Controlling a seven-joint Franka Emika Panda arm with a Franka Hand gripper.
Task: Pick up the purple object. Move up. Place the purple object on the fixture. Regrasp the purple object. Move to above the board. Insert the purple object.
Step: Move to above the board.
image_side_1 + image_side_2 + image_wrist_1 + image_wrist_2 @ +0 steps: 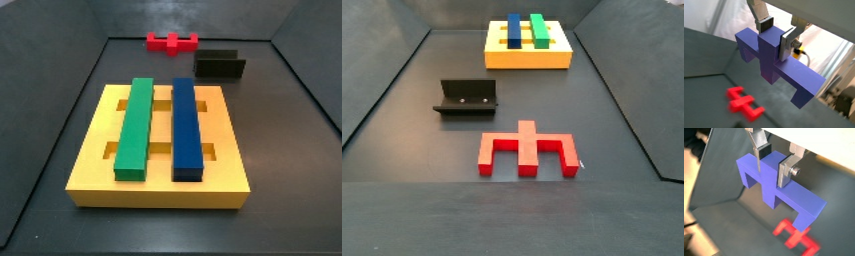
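Observation:
The purple object (774, 62) is a comb-shaped block with a central stem, and it also shows in a wrist view (774, 185). My gripper (776, 36) is shut on its stem, with a silver finger (785, 46) and a dark pad (765, 24) pressed on opposite faces. It hangs high above the dark floor. The gripper (774, 164) and the purple object are out of both side views. The fixture (221, 66) stands empty, as a side view also shows (468, 96). The yellow board (160, 190) lies apart from it.
A red comb-shaped piece (528, 149) lies on the floor next to the fixture and below the held object (744, 104). A green bar (135, 125) and a blue bar (187, 125) sit in the board's slots. Dark walls surround the floor.

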